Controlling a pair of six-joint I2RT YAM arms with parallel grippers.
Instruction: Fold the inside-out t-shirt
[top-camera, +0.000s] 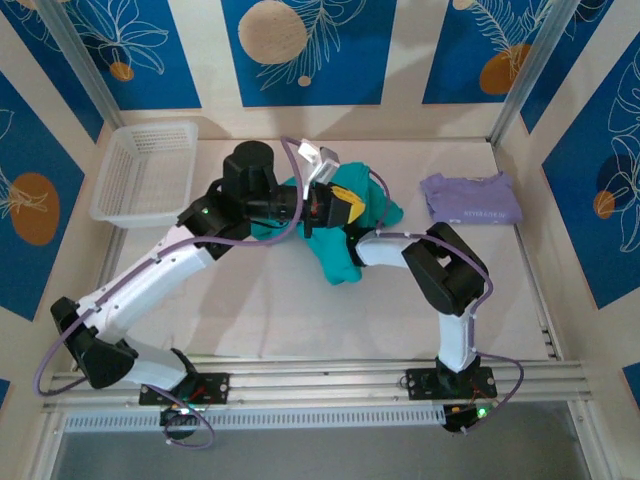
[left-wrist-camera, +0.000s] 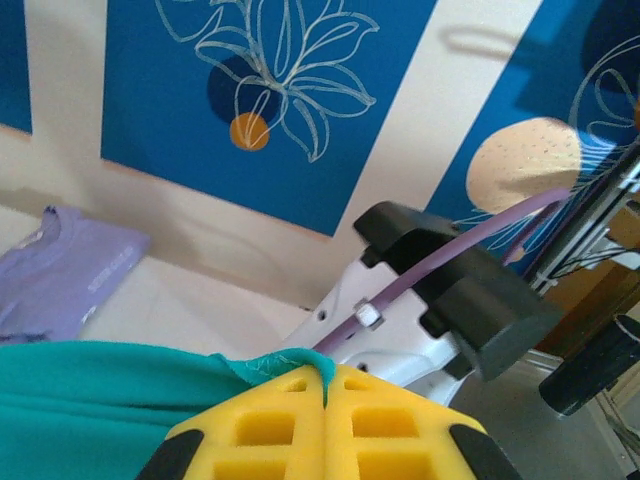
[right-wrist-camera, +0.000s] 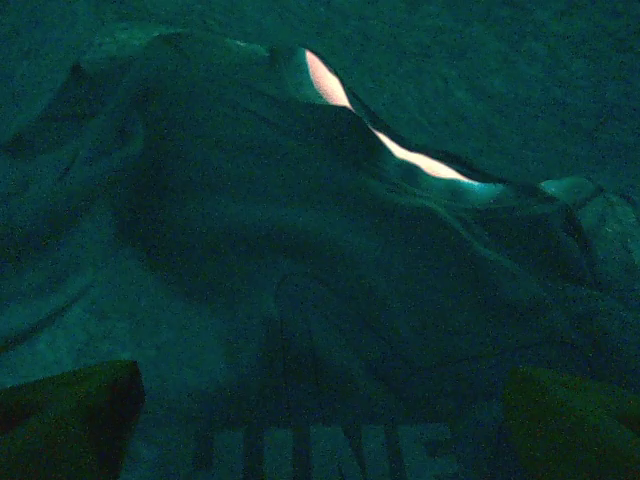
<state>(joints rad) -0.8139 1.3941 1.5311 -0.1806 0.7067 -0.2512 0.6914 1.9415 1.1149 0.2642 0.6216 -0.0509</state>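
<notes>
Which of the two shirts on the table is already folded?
The pale lavender shirt at the right. The teal t-shirt lies bunched, an edge between the shut jaws of the left gripper.

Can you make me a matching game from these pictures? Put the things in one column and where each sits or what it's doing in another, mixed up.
Things:
1. teal t-shirt
2. lavender shirt
3. white basket
4. left gripper

Place or state:
A. folded, at the far right
B. at the far left corner
C. bunched up in the middle
D. yellow fingers shut, pinching an edge of teal cloth

Pairs: 1-C, 2-A, 3-B, 4-D
</notes>
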